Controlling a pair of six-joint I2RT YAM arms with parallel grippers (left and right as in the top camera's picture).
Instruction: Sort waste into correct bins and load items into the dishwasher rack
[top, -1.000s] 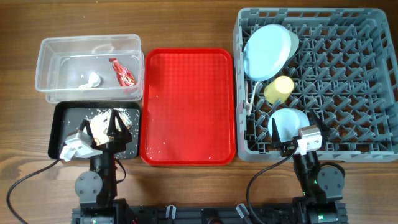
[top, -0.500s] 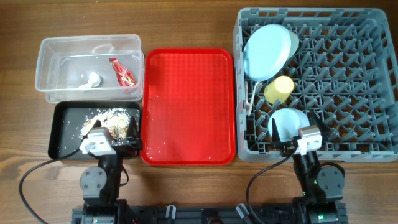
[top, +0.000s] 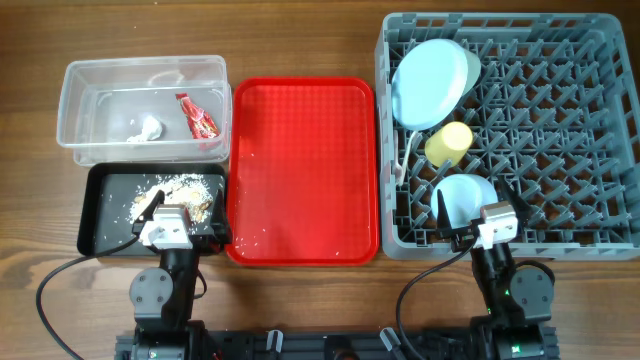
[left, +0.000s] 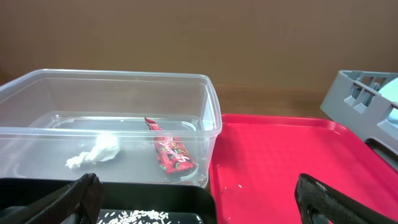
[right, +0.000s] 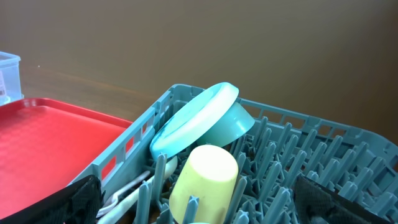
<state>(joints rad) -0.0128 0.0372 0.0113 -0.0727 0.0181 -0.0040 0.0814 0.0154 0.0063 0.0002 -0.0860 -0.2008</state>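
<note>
A large square grey plastic dishwasher rack (top: 580, 150) with upright pegs was set at the right of the wooden table (top: 30, 30). Beside it, in the middle, a flat red rectangular tray (top: 300, 170) was laid. At the left, a clear rectangular plastic tub (top: 100, 105) was placed behind a shallower black rectangular tray (top: 103, 215).

The left gripper (left: 198, 202) was held over the black tray's front right corner, its jaws spread wide with nothing between them. The right gripper (right: 205, 202) was held over the rack's front edge, likewise spread wide and holding nothing.

Within the rack, a pale blue-green round bowl (top: 435, 80) was tipped on its side at the back left. A light blue round dish (top: 462, 198) was set among the pegs at the front. Between them a small yellow cup (top: 449, 143) was set upside down. A white plastic fork and spoon (top: 404, 160) were lodged along the rack's left wall; which was which could not be told.

In the tub, a crumpled white tissue (top: 148, 128) and a small red-and-white crinkled wrapper (top: 198, 115) were found lying apart. Brownish food scraps with white crumbs (top: 180, 192) were scattered in the black tray.
</note>
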